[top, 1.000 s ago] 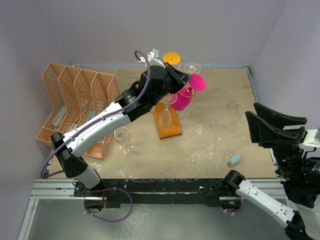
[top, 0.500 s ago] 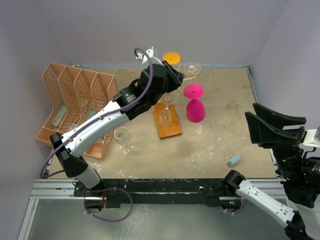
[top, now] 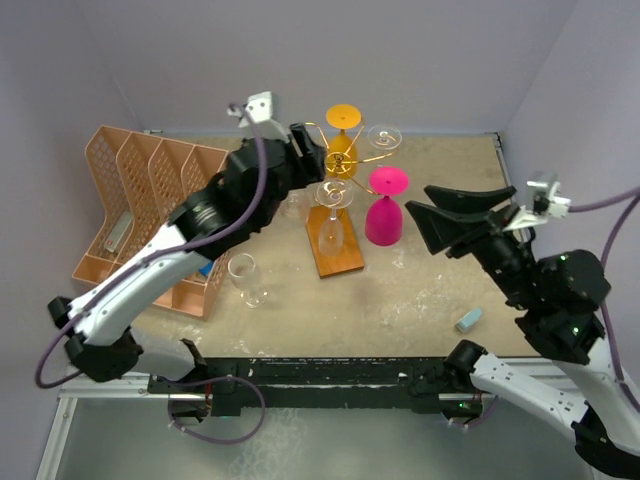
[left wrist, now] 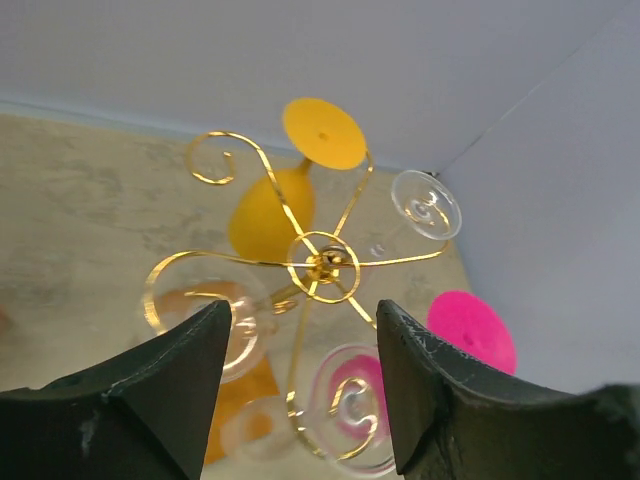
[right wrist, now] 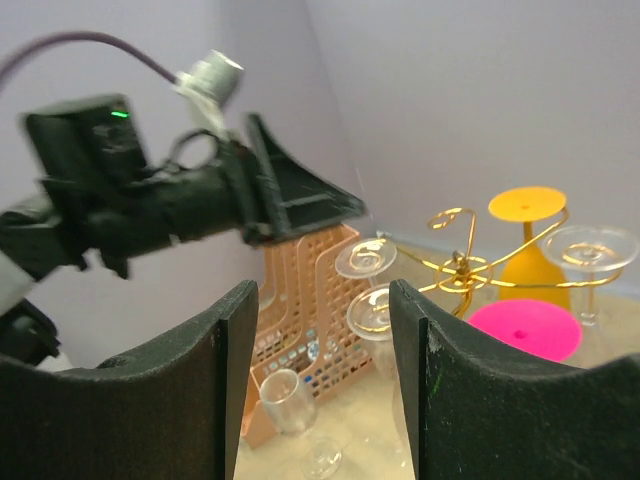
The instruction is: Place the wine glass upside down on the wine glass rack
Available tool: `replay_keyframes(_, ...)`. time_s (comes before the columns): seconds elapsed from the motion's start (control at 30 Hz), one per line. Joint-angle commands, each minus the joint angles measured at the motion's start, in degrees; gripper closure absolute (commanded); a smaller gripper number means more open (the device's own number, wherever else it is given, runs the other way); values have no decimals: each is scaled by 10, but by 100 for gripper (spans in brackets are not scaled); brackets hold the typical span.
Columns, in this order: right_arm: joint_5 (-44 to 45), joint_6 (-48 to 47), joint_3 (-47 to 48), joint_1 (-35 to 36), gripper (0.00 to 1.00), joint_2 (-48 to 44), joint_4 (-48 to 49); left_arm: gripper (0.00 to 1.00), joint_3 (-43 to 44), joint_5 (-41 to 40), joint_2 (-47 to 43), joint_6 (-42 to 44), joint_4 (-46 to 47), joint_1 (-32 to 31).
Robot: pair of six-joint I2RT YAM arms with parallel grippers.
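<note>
The left pincer (left wrist: 302, 318) hangs released and empty right over the rack (left wrist: 322, 264). The pink glass (top: 384, 214) is upside down, foot up, just right of the rack's base; whether a wire arm bears it I cannot tell. The right pincer (right wrist: 322, 292) is spread wide, empty, above the table (top: 440, 290).

— Any words, labels or numbers you can read?
— None. The gold rack (left wrist: 322, 264), the pink glass (top: 383, 220) and the peach file organiser (top: 150, 185) show no print. The small blue-grey block (top: 468, 320) on the tabletop (top: 430, 295) is too small to tell.
</note>
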Motion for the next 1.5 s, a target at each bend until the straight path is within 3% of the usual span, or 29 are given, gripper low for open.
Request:
replay_keyframes(0.0, -13, 24, 6, 1, 43, 40, 43, 42, -65, -63, -118, 85, -23, -2)
replay_keyframes(0.2, 108, 63, 11, 1, 43, 97, 27, 42, -158, -73, -228, 33, -123, -2)
replay_keyframes(0.37, 114, 78, 15, 1, 45, 127, 26, 46, -261, -23, -285, -22, -178, -2)
replay_keyframes(0.6, 159, 122, 23, 1, 48, 162, -3, 47, -351, 0, -280, -84, -203, -2)
replay_keyframes(0.83, 80, 103, -3, 2, 47, 137, 27, 49, -400, -28, -240, -88, -187, 1)
replay_keyframes(1.2, 81, 103, -8, 2, 47, 102, 35, 66, -426, 37, -204, -96, -171, 58)
replay_keyframes(1.47, 82, 104, 4, 1, 47, 103, 41, 94, -430, 84, -182, -81, -149, 75)
